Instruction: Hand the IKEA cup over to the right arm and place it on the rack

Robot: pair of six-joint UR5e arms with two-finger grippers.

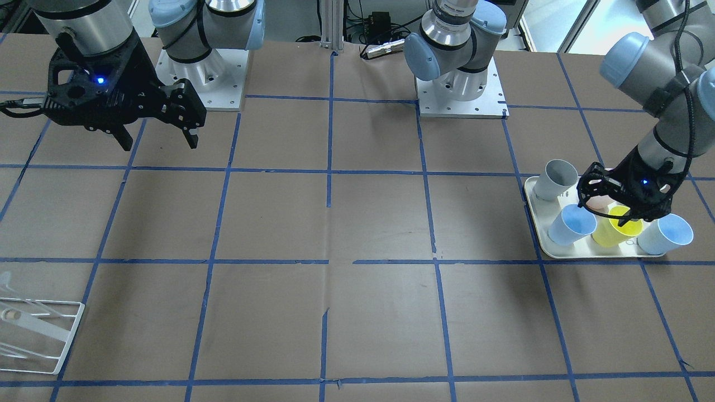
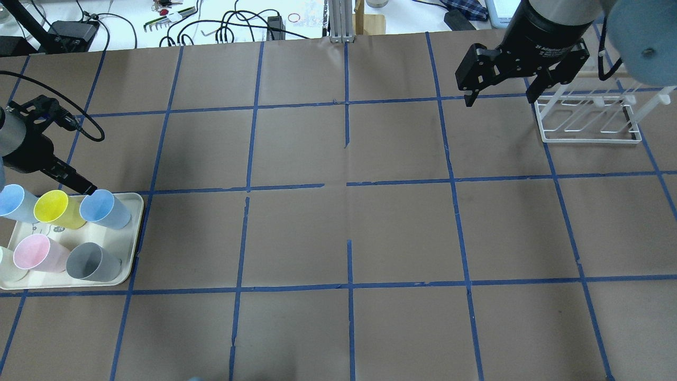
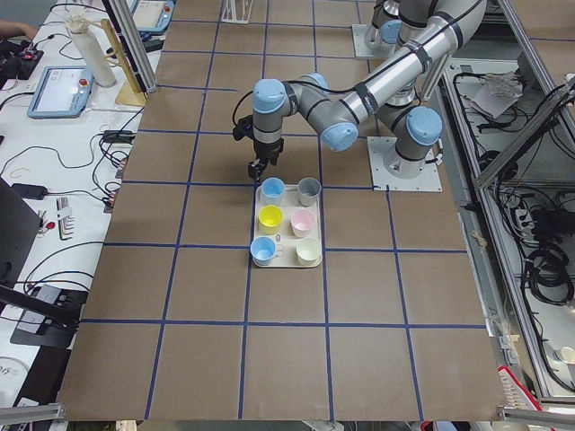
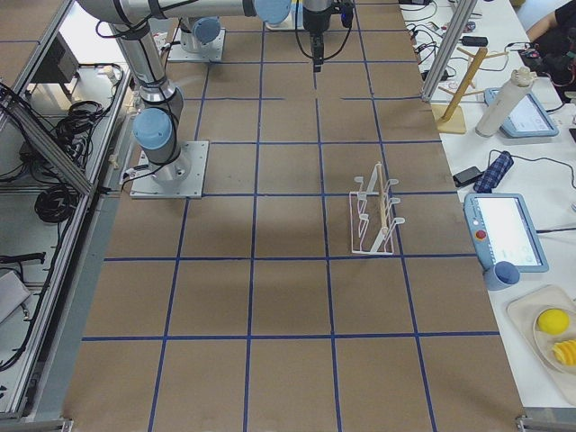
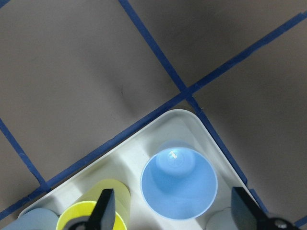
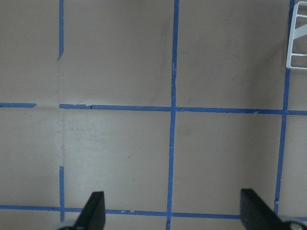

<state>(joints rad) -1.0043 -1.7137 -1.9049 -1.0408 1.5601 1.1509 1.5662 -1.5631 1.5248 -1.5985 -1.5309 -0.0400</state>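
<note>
Two pale blue IKEA cups stand upright on the cream tray (image 2: pixel 135 233): one (image 2: pixel 106 208) at its far inner corner, the other (image 2: pixel 13 202) at the outer end. My left gripper (image 5: pixel 173 213) is open above the tray. The corner cup (image 5: pixel 178 184) lies below and between its fingers, untouched; this cup also shows in the front view (image 1: pixel 572 223). My right gripper (image 2: pixel 500 99) is open and empty, high above the table beside the white wire rack (image 2: pixel 587 119). The rack's corner shows in the right wrist view (image 6: pixel 298 38).
The tray also holds a yellow cup (image 2: pixel 53 208) between the blue ones, a pink cup (image 2: pixel 34 253), a grey cup (image 2: pixel 92 262) and a whitish cup (image 2: pixel 5 262). Brown paper with blue tape lines covers the table. Cables lie along the far edge (image 2: pixel 232 26).
</note>
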